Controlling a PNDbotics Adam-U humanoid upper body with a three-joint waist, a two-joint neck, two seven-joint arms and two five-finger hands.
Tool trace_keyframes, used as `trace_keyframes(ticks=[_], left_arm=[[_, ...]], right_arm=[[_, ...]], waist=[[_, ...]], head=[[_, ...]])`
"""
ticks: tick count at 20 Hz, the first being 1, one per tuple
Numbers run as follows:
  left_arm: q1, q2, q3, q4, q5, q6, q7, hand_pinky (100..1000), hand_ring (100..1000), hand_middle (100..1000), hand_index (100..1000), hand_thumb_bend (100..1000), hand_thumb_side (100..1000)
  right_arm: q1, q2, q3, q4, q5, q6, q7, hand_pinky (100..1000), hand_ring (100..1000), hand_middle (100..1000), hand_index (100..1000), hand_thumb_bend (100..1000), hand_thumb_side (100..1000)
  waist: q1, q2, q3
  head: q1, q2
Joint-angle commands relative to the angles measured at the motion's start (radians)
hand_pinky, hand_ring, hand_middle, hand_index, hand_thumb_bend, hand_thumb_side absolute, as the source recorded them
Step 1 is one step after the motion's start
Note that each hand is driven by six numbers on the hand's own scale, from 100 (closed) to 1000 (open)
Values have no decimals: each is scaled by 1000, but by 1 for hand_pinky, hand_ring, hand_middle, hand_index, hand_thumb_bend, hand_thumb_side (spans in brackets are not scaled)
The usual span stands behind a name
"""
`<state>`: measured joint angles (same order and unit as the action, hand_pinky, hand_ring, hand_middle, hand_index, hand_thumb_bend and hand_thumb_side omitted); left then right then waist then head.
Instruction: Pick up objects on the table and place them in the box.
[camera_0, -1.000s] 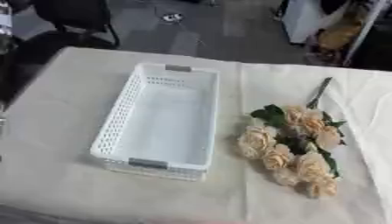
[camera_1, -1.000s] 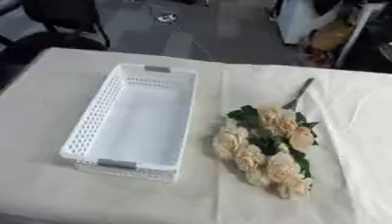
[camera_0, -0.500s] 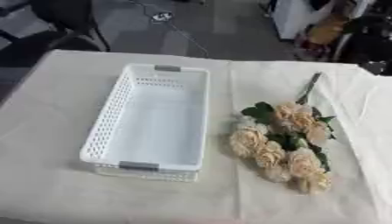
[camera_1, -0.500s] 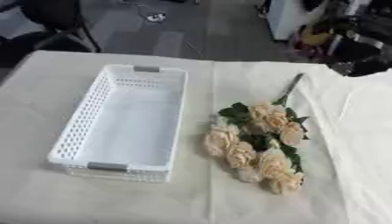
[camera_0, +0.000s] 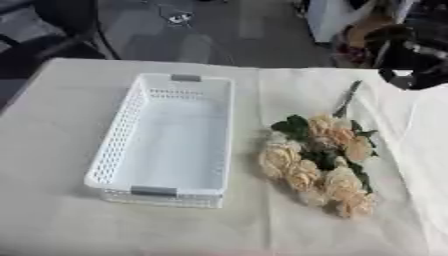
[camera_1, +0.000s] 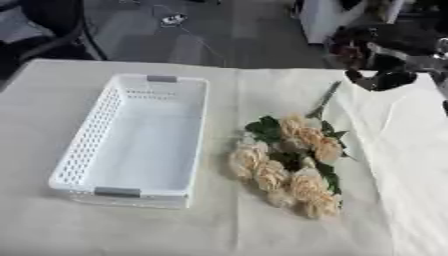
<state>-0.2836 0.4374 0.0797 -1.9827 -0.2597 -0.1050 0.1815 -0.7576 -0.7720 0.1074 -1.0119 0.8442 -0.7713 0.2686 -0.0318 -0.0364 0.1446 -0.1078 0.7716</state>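
The right hand (camera_1: 385, 75), black, finger spread untellable, hangs at the cloth-covered table's (camera_1: 35, 230) far right edge; grabbing the cream rose bunch (camera_1: 289, 167) by its blooms could crush them; its long stem points away from the empty white perforated plastic box (camera_1: 131, 140).

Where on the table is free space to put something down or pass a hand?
The basket holds nothing. The cloth is bare left of the basket and along the near edge, and also right of the flowers. The strip between basket and flowers is narrow. The right hand is at the far right, near the stem's tip.
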Motion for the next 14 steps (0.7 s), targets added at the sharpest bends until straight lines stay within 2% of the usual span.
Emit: trace_keyframes(ticks=[1,5,7,8,9,12,14], left_arm=[[-19,13,0,-17,5,-3,-5,571,714,745,797,100,786],[-20,12,0,-17,5,-4,-6,571,714,745,796,100,785],[-22,12,-2,-17,6,-4,-8,571,715,745,796,100,785],[-22,12,-2,-17,6,-4,-8,571,715,745,796,100,785],[-23,12,-3,-17,6,-5,-9,571,715,745,796,100,785],[-26,13,-4,-17,6,-5,-10,571,715,745,796,100,783],[-27,13,-4,-17,6,-6,-11,571,715,745,796,100,785]], right_arm=[[-29,-9,3,-1,30,-15,-5,901,949,938,943,175,229],[-33,5,15,0,65,-31,-11,908,953,946,952,207,247],[-39,8,32,-5,94,-47,-9,926,963,966,961,319,306],[-40,10,35,-5,104,-55,-11,926,963,966,961,319,306],[-45,9,47,-8,124,-67,-8,946,978,993,973,455,389],[-62,8,85,-19,195,-104,4,989,1000,1000,990,459,522],[-70,8,105,-27,239,-126,4,993,1000,1000,991,446,523]], waist=[[3,-6,1],[3,-5,3],[2,-3,5],[2,-3,5],[1,-2,6],[-1,1,8],[-2,2,9]], head=[[-19,-2],[-21,-2],[-21,-2],[-20,-2],[-21,-2],[-22,-2],[-23,-2]])
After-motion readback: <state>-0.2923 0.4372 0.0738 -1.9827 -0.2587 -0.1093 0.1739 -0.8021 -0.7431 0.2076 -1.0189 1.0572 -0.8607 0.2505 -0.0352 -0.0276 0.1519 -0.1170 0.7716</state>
